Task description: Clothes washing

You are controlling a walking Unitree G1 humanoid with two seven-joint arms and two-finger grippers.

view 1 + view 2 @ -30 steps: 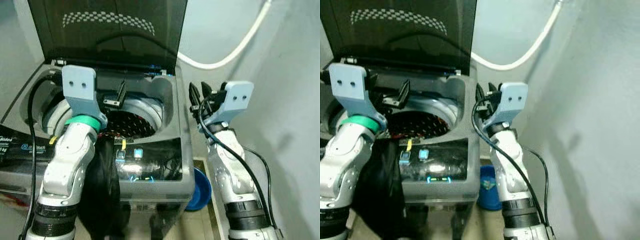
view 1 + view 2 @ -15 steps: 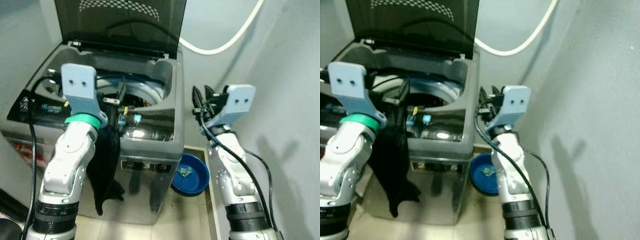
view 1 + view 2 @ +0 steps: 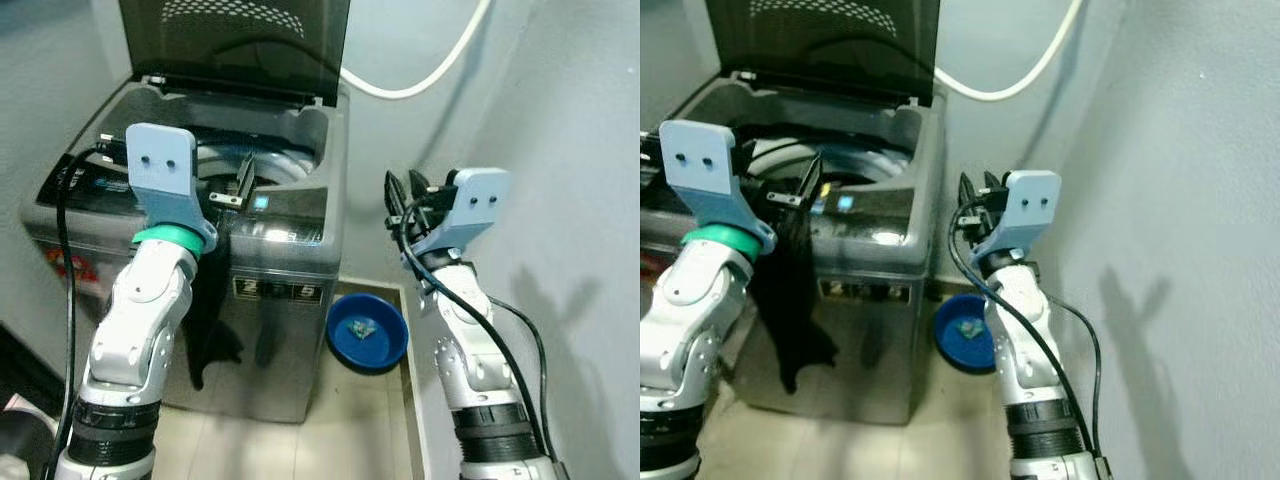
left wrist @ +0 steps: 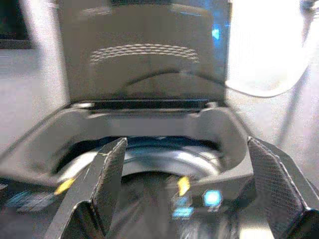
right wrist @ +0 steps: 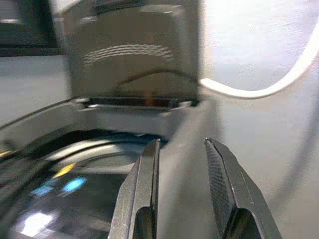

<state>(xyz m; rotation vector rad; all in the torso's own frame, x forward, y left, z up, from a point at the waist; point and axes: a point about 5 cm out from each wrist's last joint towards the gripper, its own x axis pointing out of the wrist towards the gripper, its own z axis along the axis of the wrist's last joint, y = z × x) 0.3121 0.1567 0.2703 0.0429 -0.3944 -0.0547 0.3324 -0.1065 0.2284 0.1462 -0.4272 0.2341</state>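
A grey top-loading washing machine [image 3: 270,240] stands with its dark lid [image 3: 240,45] raised. The left hand [image 3: 240,185], fingers spread apart, hovers in front of the drum opening. A black garment [image 3: 790,300] hangs below it, draped over the machine's front, not yet loaded. The right hand [image 3: 975,200], slightly parted and grasping nothing, waits beside the machine, above a blue bowl [image 3: 368,332] on the floor.

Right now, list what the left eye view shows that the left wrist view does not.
Left eye view adds the blue bowl on the floor beside the washer, and the right gripper raised beside it. Left wrist view adds a close look past the left gripper, jaws wide apart, at the drum rim. Both show the washer with its lid up.
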